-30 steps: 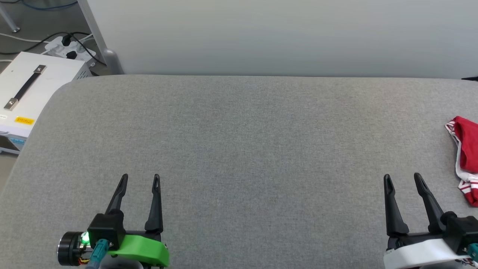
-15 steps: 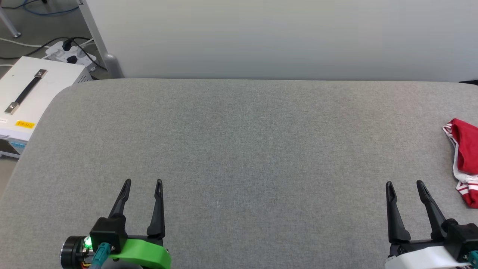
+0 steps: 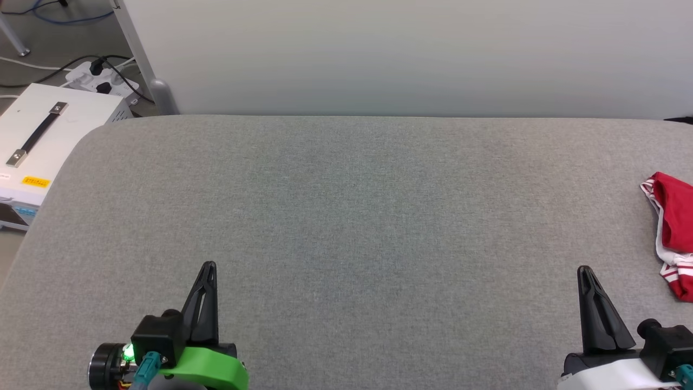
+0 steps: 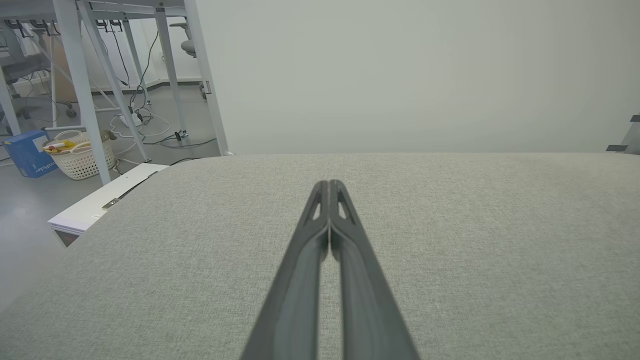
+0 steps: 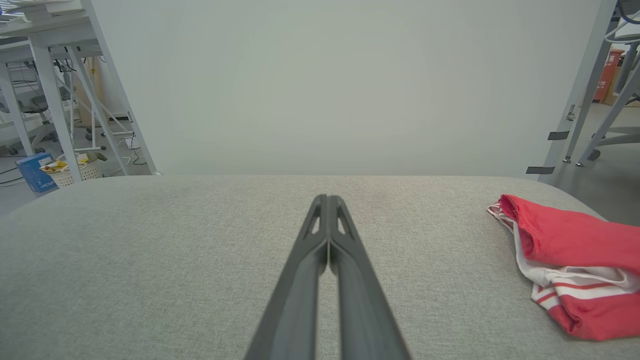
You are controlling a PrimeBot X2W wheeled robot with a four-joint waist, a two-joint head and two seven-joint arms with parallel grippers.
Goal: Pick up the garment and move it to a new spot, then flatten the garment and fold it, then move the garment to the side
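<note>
The garment (image 3: 677,227) is a folded red bundle with white and red-striped trim, lying at the table's right edge, partly cut off by the head view's border. The right wrist view shows the garment (image 5: 575,255) to the right of my fingers. My right gripper (image 3: 586,270) is shut and empty near the front right, a short way left of the garment and apart from it. My left gripper (image 3: 209,265) is shut and empty at the front left, far from the garment. Both wrist views show the fingertips pressed together, left gripper (image 4: 329,183) and right gripper (image 5: 327,197).
The grey fabric-covered table (image 3: 346,206) fills the scene, with a pale wall behind it. Off its left corner a white case with a black handle (image 3: 38,141) sits on the floor beside a power strip (image 3: 97,73) and a table leg (image 3: 154,92).
Both grippers have closed from wide open to shut, with nothing between the fingers. The camera tilted slightly early on; the garment has not moved on the table.
</note>
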